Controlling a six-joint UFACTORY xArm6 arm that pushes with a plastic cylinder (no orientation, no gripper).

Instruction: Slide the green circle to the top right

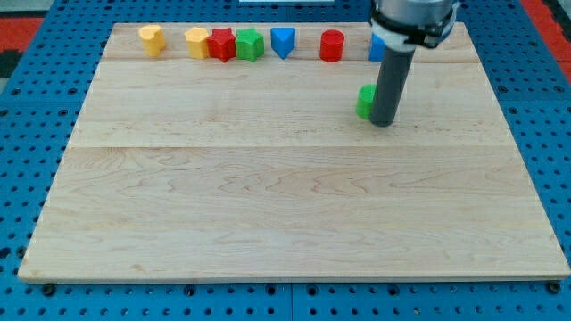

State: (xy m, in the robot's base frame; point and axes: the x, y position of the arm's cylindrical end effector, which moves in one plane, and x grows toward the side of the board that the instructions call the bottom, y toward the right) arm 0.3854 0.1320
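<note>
The green circle (pixel 365 101) lies on the wooden board (pixel 285 205), right of centre in the upper part of the view. It is partly hidden behind my dark rod. My tip (pixel 383 122) rests on the board right against the green circle's right side, slightly below it.
Along the board's top edge stand a yellow block (pixel 151 39), a second yellow block (pixel 196 41), a red star (pixel 221 44), a green block (pixel 250 44), a blue triangle (pixel 283 41), a red cylinder (pixel 332 45) and a blue block (pixel 376 48) partly hidden by the arm.
</note>
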